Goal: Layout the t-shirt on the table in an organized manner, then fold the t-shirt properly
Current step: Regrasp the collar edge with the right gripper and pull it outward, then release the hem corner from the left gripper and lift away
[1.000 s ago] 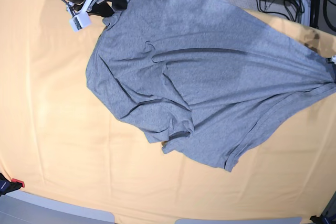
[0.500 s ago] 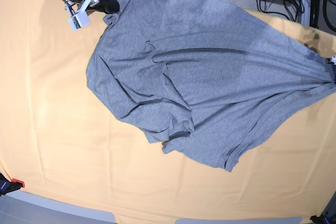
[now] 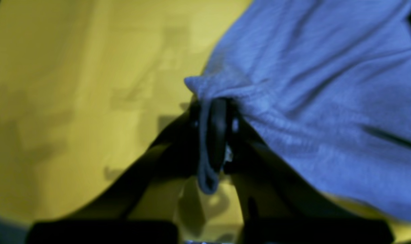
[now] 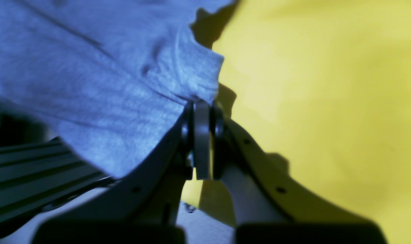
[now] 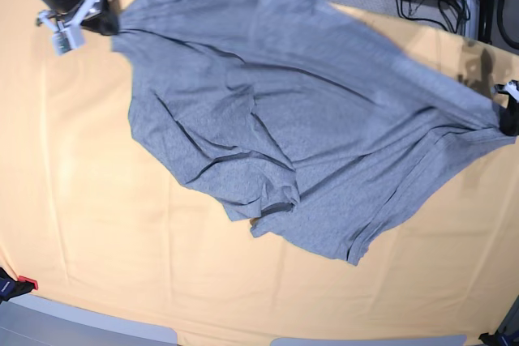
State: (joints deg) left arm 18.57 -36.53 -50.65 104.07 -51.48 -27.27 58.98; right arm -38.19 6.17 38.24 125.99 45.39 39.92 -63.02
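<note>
T-shirt (image 5: 300, 119) stretched over table (image 5: 81, 200), clamped both ends.

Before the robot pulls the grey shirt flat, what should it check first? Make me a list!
1. Left gripper pinching the heather-grey cotton t-shirt: ok, cloth is clamped between its jaws.
2. Right gripper pinching the shirt: ok, a hem corner is clamped.
3. Shirt stretched between both grippers: ok, but long creases run across it.
4. Shirt lying flat: not ok, the near part is bunched and folded over.
5. Shirt fully on the pale yellow-orange cloth-covered table: not ok, its far edge overhangs the back.
6. Lettering side up or down: cannot tell.
</note>
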